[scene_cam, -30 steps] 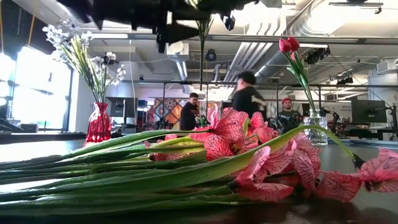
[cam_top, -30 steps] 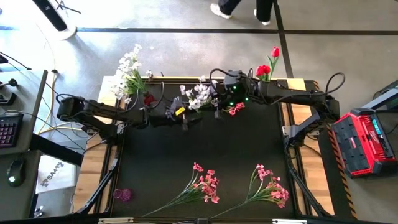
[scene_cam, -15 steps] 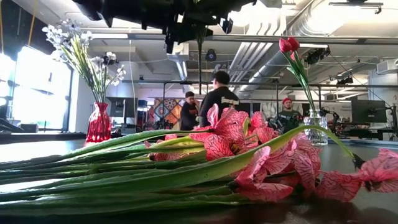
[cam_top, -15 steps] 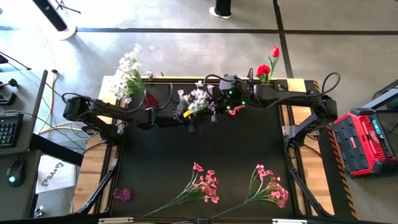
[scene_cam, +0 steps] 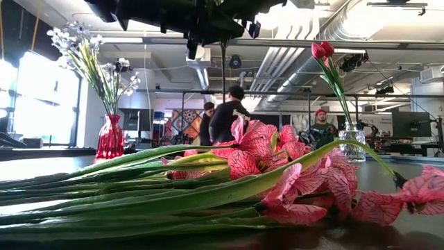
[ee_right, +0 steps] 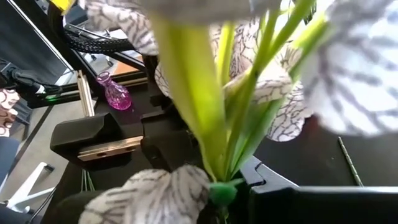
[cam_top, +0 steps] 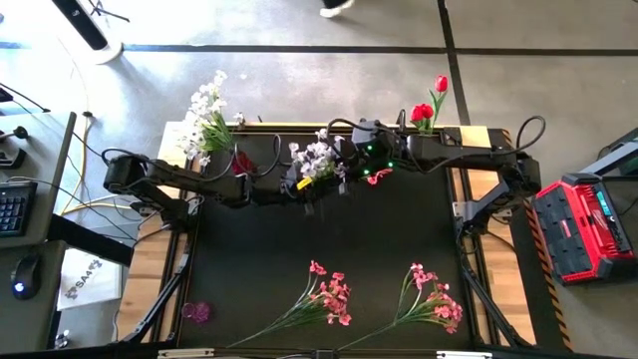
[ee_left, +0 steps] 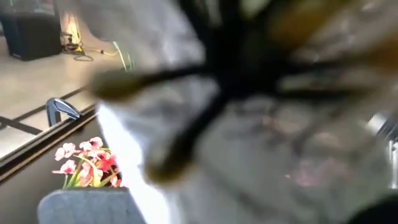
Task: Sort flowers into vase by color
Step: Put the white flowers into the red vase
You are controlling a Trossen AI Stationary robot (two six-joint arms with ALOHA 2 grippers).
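Person walked left behind black table.

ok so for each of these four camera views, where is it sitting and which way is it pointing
High view: above the table, looking straight down; both arms meet at the white spray held near the table's far edge.
Low view: at tabletop height, looking level across the pink sprays into the room; arms show along the top.
Left wrist view: on the left arm, blocked by blur; pink blossoms show at one corner.
Right wrist view: on the right arm, tight on white petals and green stems.
Shared: high and low views both show the red vase.
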